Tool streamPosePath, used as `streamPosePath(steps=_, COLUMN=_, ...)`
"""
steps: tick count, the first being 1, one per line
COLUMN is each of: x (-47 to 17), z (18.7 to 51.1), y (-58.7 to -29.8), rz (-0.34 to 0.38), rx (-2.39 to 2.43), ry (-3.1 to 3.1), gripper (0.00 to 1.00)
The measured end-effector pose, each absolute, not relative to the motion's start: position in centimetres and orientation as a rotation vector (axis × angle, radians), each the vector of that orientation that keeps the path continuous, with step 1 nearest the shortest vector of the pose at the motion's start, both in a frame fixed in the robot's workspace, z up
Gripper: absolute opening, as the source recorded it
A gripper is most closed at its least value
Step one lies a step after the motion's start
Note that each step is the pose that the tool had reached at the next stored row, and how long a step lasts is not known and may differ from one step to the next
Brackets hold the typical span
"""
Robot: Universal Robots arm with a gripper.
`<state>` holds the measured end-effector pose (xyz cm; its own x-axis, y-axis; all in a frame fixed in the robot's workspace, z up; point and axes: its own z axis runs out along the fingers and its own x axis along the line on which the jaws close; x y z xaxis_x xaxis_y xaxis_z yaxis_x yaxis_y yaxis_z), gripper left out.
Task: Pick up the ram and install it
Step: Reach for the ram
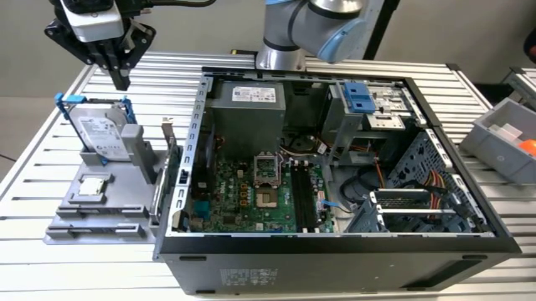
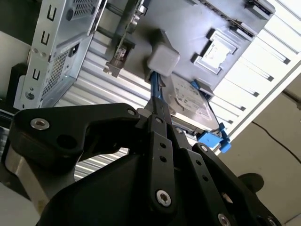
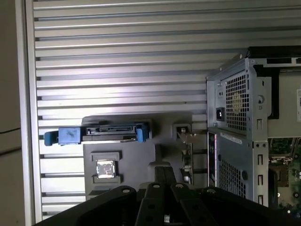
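Exterior view: the gripper [image 1: 122,75] hangs high over the grey fixture tray [image 1: 63,216] at the exterior view's left, above the upright hard drive [image 1: 102,132]. It is well apart from the open computer case [image 1: 335,251] on the slatted tabletop [image 1: 84,276]. The long black slots [image 1: 303,194] on the motherboard appear unfilled. Second wrist view: the jaws are drawn nearly together, and a thin bluish strip shows beyond their tips at the tray below. It is read here as the end of the hard drive's caddy, so the jaws are judged empty. First wrist view: beneath the jaws, the tray carries the hard drive, a processor chip [image 3: 105,168] and a bracketed card [image 3: 186,155], with the case just beside it. Step in hand, as judged: pick-up still to be made, the stick not yet brought to the case. Installation calls for the stick's long edge aligned over a slot and a straight, even press.
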<state>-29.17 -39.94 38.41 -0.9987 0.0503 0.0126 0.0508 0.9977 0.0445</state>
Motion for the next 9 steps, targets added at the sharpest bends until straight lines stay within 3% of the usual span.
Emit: streamPosePath(steps=9, x=-30.21, z=38.37, y=-39.95, rz=-0.07, rx=-0.079, ry=-3.128, gripper=0.0)
